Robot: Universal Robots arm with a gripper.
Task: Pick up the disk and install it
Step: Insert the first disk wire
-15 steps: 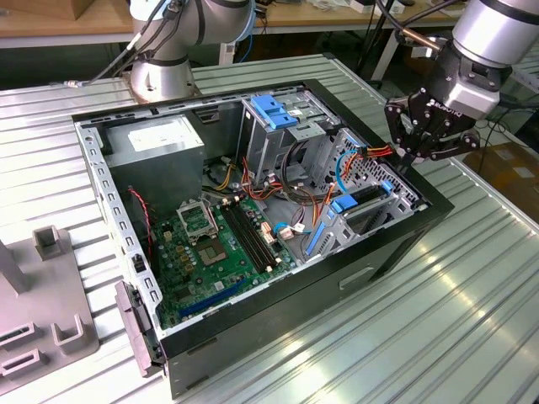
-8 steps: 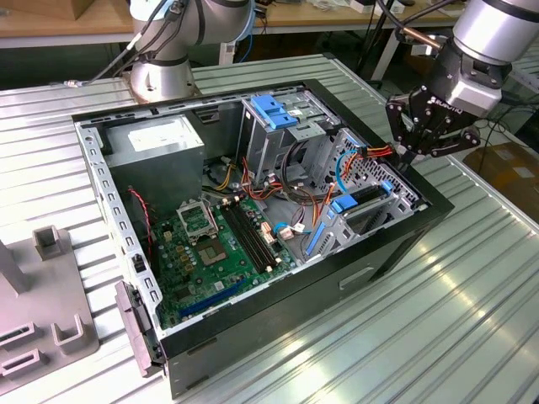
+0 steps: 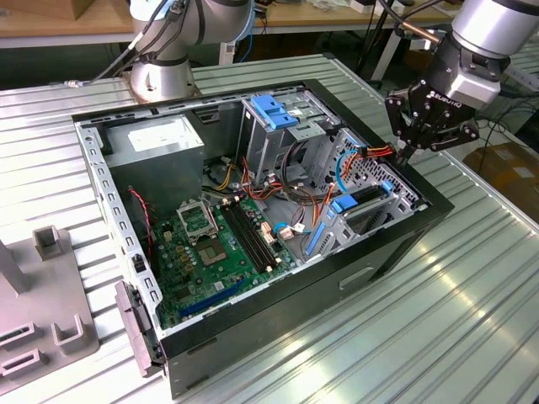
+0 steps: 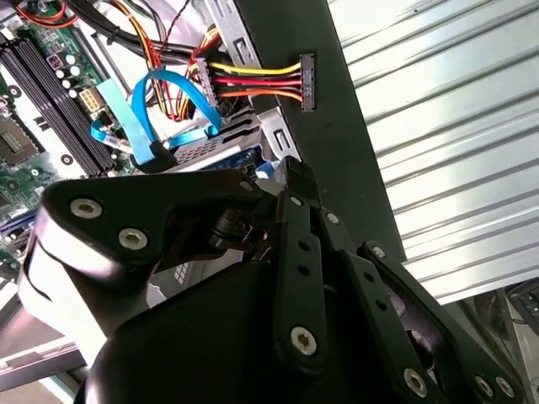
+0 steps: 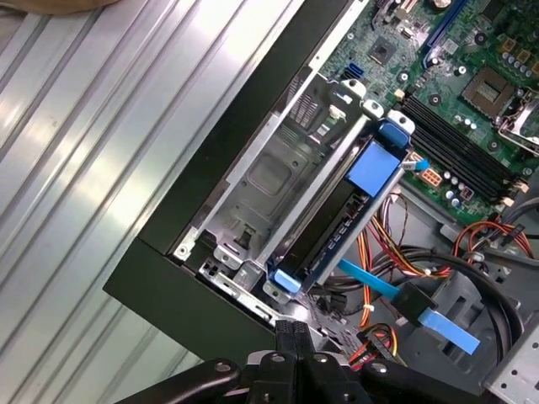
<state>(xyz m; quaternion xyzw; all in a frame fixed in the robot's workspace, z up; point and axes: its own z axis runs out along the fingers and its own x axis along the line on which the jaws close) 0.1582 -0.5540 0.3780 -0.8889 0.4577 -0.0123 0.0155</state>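
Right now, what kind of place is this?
Probably a robotics lab bench for PC assembly: an open computer case on a ribbed metal table, a robot arm base beside it, wooden workbenches behind.

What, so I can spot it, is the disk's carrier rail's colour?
Carrier rail: bright blue, best in the first wrist view.

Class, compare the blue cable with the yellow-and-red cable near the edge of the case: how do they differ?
The blue cable is one flat band; the yellow-and-red cable is several separate wires. The blue cable curves in a loop; the yellow-and-red cable runs nearly straight. Both end in black connectors.
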